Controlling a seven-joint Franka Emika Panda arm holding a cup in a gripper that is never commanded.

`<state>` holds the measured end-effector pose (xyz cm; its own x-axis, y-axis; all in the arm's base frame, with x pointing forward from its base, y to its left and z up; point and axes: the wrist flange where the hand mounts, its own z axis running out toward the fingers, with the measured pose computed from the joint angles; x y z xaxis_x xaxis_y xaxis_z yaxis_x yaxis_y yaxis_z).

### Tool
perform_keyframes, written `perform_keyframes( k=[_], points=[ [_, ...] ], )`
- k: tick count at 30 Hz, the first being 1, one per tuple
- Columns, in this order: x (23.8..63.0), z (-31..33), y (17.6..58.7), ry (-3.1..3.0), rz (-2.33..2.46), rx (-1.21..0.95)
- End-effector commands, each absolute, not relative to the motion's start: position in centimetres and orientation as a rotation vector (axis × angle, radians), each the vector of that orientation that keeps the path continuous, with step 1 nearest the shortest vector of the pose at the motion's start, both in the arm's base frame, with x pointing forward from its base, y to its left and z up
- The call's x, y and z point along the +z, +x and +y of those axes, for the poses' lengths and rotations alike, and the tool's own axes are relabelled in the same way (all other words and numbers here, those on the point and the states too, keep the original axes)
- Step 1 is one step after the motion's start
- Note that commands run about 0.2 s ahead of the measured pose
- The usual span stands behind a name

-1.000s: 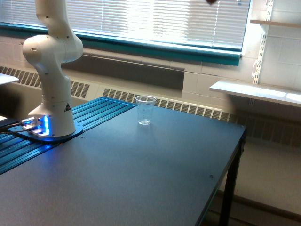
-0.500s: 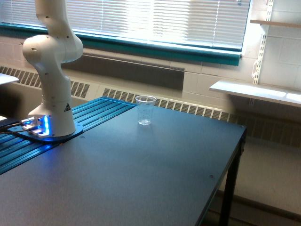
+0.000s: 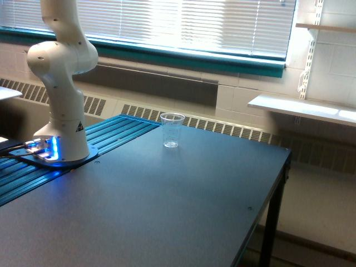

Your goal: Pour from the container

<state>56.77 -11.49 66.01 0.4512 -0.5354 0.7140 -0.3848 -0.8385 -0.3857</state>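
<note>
Because the arm rises out of the top edge of the exterior view, its gripper lies outside the picture, and whether its fingers are spread or closed on anything cannot be told; the small rounded container it would carry is likewise out of sight. What does show of the robot is the white lower body: a rounded joint housing above a column that stands on a round base lit blue at its foot, at the exterior view's left. That base sits on a strip of blue ribbed panel running along the near-left side of the dark table. Well apart from the base, toward the far edge of the tabletop, a clear tapered plastic cup stands upright and alone, and it looks empty. Behind the table a radiator grille runs along the wall under a window with closed blinds, and a white shelf juts out at the exterior view's right.
</note>
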Motion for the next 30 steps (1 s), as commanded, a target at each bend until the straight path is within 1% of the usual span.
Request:
perform_keyframes(
  k=[1, 12, 30],
  points=[
    [66.7, -10.9, 54.7, -2.574, 0.648, -1.405],
    [64.6, -10.1, 51.4, -2.612, 0.562, -1.382],
    [63.3, -5.9, 47.5, -2.62, 0.315, -1.374]
  ],
)
